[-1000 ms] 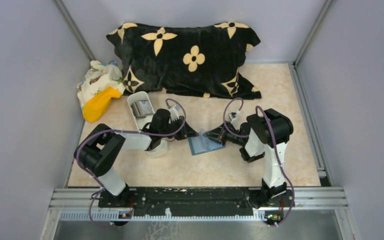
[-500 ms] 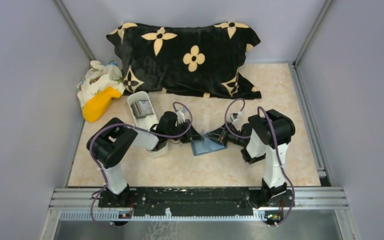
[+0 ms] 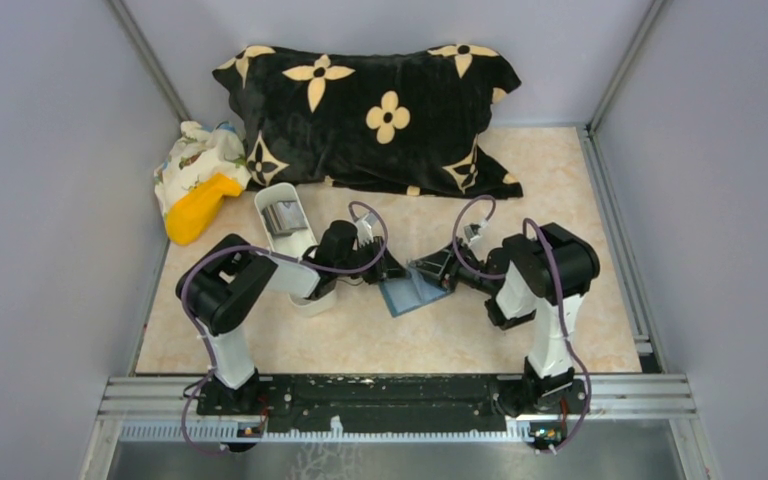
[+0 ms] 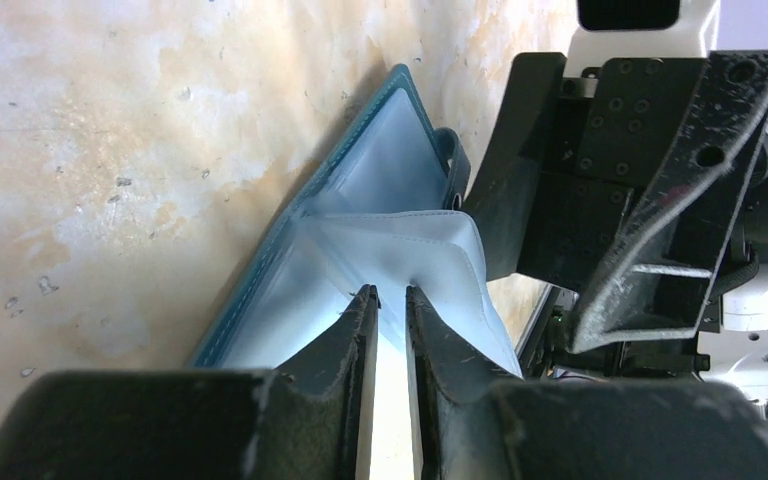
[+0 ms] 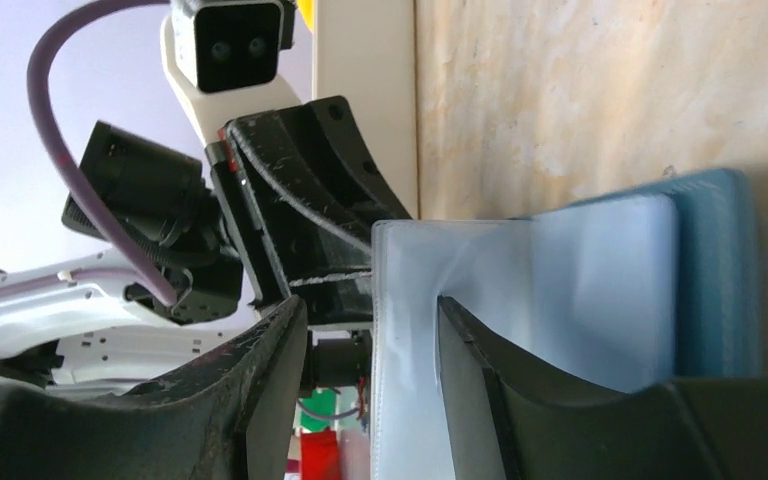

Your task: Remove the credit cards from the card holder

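The blue card holder [image 3: 412, 296] lies open on the table between both grippers, and its pale clear sleeves [image 4: 380, 170] stand up from the teal cover [image 5: 705, 280]. My left gripper [image 3: 394, 273] reaches in from the left. Its jaws [image 4: 388, 296] are nearly together, over a raised sleeve page. My right gripper [image 3: 438, 272] faces it from the right, open [image 5: 370, 325], with the sleeve's edge loose between its fingers. A silvery grey credit card [image 3: 282, 215] lies in the white tray. No card shows in the sleeves I can see.
The long white tray [image 3: 282, 188] sits just left of the left arm's wrist. A black pillow with tan flowers [image 3: 370, 105] fills the back. A patterned cloth bundle with a yellow piece [image 3: 198, 190] lies at the far left. Grey walls close in on both sides.
My left gripper has shifted slightly right at the card holder's raised sleeve. My right gripper, shut on that sleeve before, has opened its jaws.
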`<state>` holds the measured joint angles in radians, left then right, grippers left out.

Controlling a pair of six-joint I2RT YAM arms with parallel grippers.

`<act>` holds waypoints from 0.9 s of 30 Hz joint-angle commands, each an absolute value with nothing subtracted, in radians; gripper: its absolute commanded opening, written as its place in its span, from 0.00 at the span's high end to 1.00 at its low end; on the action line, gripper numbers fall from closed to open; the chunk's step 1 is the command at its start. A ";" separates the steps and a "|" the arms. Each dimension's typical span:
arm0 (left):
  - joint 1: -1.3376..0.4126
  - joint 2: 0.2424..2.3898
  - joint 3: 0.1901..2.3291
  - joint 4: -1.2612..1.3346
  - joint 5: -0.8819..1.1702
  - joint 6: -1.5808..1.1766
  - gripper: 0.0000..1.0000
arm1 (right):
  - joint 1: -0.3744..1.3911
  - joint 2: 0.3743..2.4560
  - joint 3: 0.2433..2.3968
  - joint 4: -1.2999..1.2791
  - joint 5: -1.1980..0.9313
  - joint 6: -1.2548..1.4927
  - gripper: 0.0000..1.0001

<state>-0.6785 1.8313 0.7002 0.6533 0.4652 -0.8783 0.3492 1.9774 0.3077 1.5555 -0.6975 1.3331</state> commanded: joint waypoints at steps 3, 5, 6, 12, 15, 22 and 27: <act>-0.687 1.850 0.727 0.702 0.488 -0.875 0.79 | 0.336 1.800 0.269 1.436 -0.602 1.160 0.49; -0.687 1.851 0.728 0.702 0.490 -0.874 0.79 | 0.336 1.722 0.272 1.288 -0.561 1.086 0.50; -0.687 1.851 0.729 0.702 0.490 -0.875 0.79 | 0.336 1.678 0.279 1.206 -0.541 1.047 0.50; -0.690 1.867 0.742 0.714 0.499 -0.880 0.79 | 0.333 1.433 0.351 0.731 -0.384 0.827 0.50; -0.694 1.878 0.751 0.719 0.504 -0.884 0.79 | 0.326 1.419 0.367 0.671 -0.384 0.793 0.50; -0.703 1.892 0.769 0.721 0.505 -0.886 0.79 | 0.325 1.552 0.325 0.851 -0.453 0.858 0.50; -0.704 1.907 0.787 0.715 0.508 -0.883 0.79 | 0.325 1.560 0.321 0.872 -0.460 0.867 0.50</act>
<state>-0.6964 1.8839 0.7574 0.6796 0.4908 -0.8837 0.3305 1.5658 0.3183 0.7929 -0.4435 0.8680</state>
